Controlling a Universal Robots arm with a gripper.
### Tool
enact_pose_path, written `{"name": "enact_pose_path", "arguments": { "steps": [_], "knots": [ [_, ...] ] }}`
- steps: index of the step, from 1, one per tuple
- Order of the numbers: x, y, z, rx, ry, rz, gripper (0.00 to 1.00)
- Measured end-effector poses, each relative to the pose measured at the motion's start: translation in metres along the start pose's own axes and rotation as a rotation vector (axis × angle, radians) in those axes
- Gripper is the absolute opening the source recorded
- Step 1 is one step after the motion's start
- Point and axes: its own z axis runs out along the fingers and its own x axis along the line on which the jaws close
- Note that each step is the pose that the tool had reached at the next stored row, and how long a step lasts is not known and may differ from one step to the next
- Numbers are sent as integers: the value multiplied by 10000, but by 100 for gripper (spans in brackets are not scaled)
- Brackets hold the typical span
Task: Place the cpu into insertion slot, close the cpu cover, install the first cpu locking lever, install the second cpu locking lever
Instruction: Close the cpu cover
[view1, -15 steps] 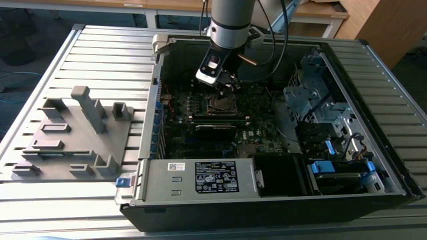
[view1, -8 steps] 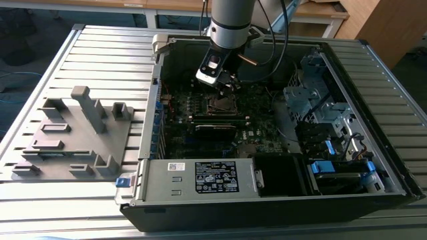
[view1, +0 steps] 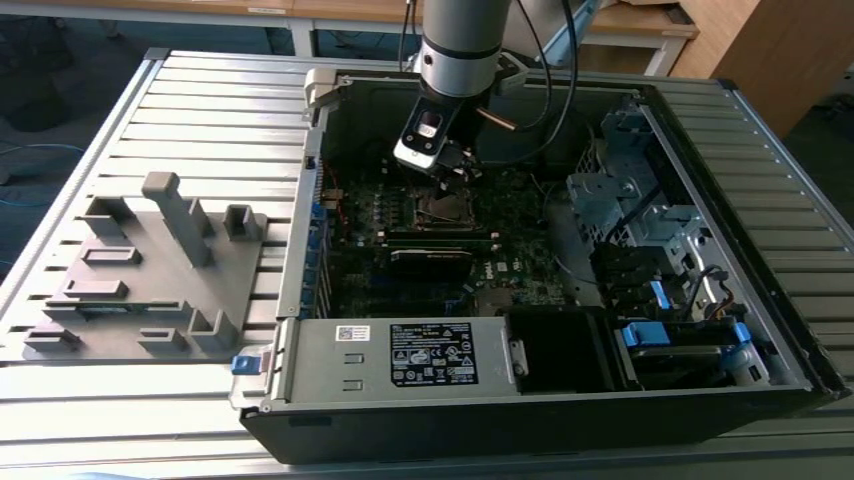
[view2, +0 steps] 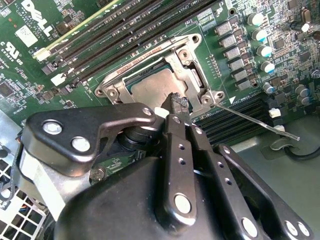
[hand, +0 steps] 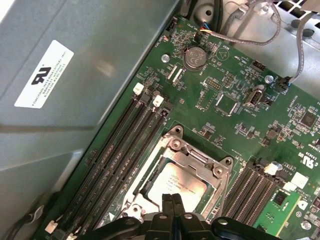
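The cpu lies flat in the insertion slot, its dull silver top facing up. The shiny cpu cover lies down over it as a frame, and the chip shows through the window of that cover. One thin wire locking lever sticks out free from a socket corner, over the memory slots. My gripper hovers right at the socket's edge with its two black fingers pressed together and nothing between them. It also appears just above the socket from the exterior view and close over the chip in the first wrist view.
Long black memory slots run beside the socket. The open computer case has a grey drive cage at the exterior view's right and a power supply at the front. A grey fixture stands on the slatted table at the exterior view's left.
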Motion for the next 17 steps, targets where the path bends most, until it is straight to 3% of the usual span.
{"name": "enact_pose_path", "arguments": {
  "steps": [6,17],
  "knots": [
    [0,0,0,4,6,-220,11],
    [0,0,0,5,6,-228,11]
  ]
}}
